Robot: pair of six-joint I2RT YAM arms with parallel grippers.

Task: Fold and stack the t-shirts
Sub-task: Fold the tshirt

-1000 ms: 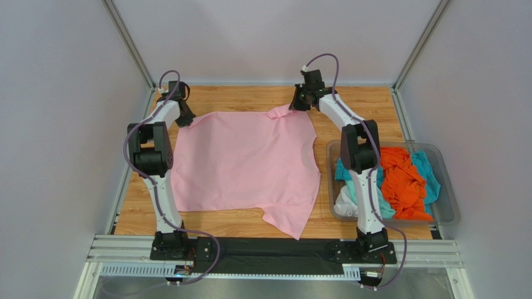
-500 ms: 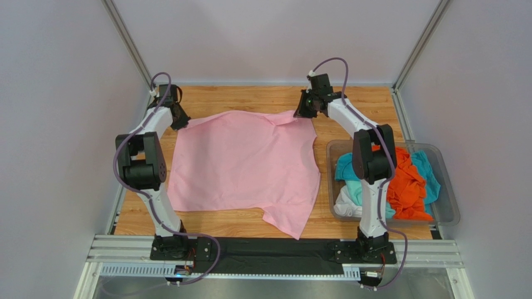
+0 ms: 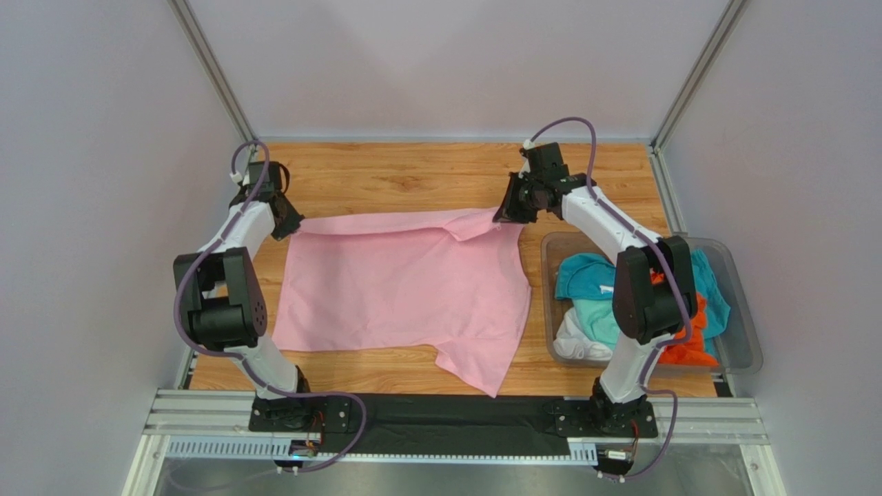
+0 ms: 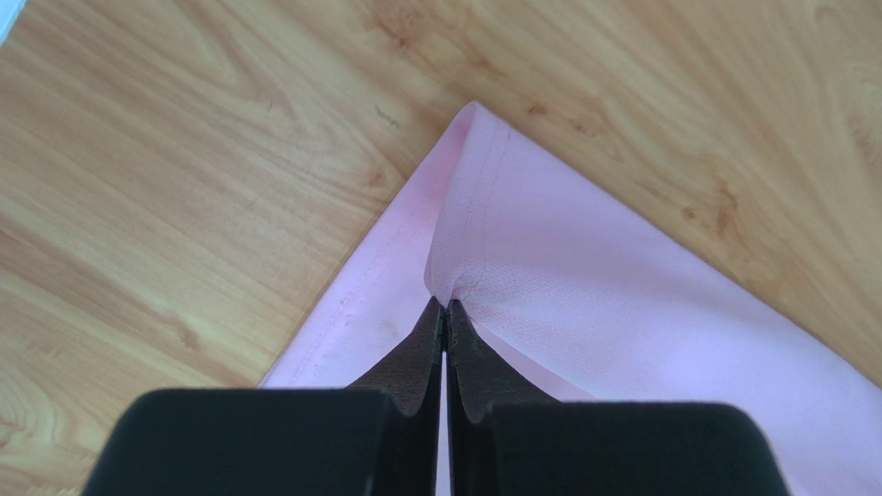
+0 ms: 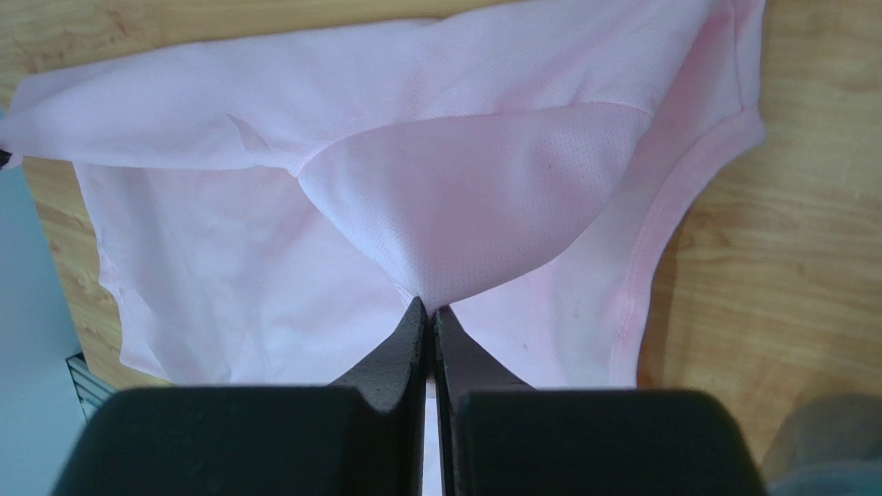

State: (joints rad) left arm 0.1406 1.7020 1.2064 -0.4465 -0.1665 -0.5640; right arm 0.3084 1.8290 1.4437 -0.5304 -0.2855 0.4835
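The light pink t-shirt (image 3: 404, 289) lies spread on the wooden table, its far edge lifted and folded toward the near side. My left gripper (image 3: 287, 223) is shut on its far left corner (image 4: 456, 258). My right gripper (image 3: 504, 215) is shut on its far right edge (image 5: 456, 222). Both hold the cloth well above the table. The orange t-shirt (image 3: 678, 346), teal t-shirts (image 3: 590, 279) and white t-shirt (image 3: 571, 336) lie bunched in the bin at the right.
A clear plastic bin (image 3: 751, 346) stands at the right, close to the pink shirt's right edge. Bare wood (image 3: 414, 176) shows beyond the lifted edge. Metal frame posts and grey walls ring the table. My right forearm crosses over the bin.
Both grippers have moved toward the near side and outward, drawing the pink shirt's far edge with them. The far edge is now pulled straight and folded over the shirt.
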